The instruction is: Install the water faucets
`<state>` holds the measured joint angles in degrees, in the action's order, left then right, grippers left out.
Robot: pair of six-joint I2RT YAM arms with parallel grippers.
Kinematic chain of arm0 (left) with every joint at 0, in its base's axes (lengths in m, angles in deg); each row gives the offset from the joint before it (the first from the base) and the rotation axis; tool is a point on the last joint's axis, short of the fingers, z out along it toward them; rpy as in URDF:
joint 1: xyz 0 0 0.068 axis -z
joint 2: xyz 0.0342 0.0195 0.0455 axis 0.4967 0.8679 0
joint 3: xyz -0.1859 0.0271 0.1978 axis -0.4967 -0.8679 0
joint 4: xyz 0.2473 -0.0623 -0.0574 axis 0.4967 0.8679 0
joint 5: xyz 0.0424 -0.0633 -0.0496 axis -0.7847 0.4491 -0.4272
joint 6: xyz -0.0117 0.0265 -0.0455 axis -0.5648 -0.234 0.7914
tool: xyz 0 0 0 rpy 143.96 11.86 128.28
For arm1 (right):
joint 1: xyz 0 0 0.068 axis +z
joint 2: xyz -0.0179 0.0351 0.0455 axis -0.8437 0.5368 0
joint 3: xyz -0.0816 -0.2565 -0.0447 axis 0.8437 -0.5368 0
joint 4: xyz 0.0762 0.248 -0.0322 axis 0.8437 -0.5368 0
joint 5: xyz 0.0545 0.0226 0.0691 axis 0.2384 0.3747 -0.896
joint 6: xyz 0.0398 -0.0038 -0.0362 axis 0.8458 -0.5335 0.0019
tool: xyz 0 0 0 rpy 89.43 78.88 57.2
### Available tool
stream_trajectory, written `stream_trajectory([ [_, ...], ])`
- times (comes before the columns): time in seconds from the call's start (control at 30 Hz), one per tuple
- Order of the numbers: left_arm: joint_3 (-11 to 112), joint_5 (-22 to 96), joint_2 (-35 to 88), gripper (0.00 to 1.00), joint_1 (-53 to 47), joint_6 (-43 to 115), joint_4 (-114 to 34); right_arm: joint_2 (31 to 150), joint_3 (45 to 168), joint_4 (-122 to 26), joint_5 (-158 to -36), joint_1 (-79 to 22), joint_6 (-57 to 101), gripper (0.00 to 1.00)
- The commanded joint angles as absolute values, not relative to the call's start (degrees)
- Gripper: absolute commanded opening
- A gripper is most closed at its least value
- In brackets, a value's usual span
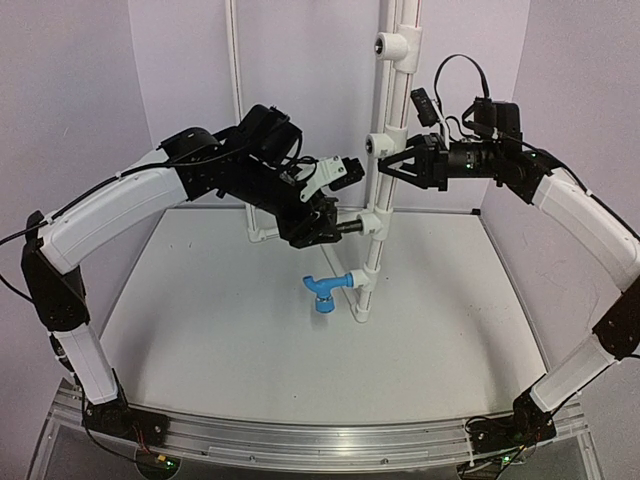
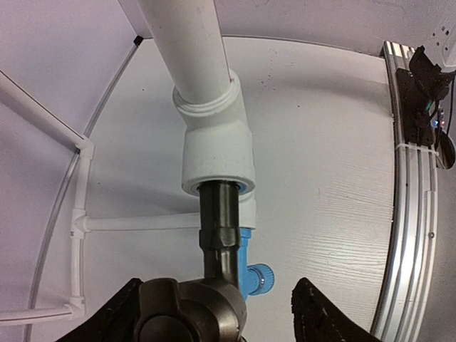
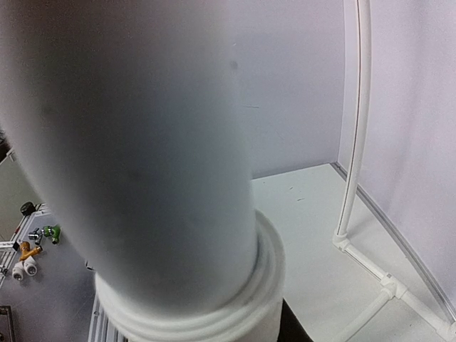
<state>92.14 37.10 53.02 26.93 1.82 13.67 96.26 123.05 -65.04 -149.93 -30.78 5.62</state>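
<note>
Two are sitting in the pipe (image 3: 142, 142), blue faucet (image 1: 323, 293) and black faucet (image 2: 217, 228), so it's about half done (left pincer (image 2: 217, 310) apart, right pincer (image 1: 392, 165) squeezing pipe).

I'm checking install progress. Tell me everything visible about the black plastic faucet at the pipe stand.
The black plastic faucet looks dark and slightly glossy: a round stem with a hexagonal collar, widening to a rounded body at the gripper end. It lies horizontal, its stem tip inside the round socket of the white tee fitting on the white upright pipe. The left gripper's open jaws flank its body; whether they touch it is unclear.
</note>
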Motion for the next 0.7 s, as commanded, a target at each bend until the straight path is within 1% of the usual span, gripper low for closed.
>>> stream_trajectory([
  [0.0, 95.27, 34.68, 53.95, 0.60, 27.69, 0.30, 12.81, 98.28, 121.30, -74.43, -145.20, -30.06, 10.33, 0.00],
  [0.1, 95.17, 33.07, 54.10, 0.50, 28.15, -0.97, 12.56, 98.07, 120.84, -74.36, -145.21, -30.02, 10.19, 0.00],
  [0.2, 95.13, 31.23, 54.14, 0.42, 28.95, -2.71, 12.17, 98.06, 120.72, -74.35, -145.25, -30.03, 10.15, 0.00],
  [0.47, 93.49, 25.16, 54.07, 0.27, 31.14, -7.20, 8.95, 97.94, 120.34, -74.35, -144.87, -30.03, 10.06, 0.00],
  [0.67, 88.47, 20.15, 52.29, 0.14, 32.64, -11.83, 2.85, 97.80, 120.22, -74.35, -144.58, -30.01, 10.17, 0.00],
])
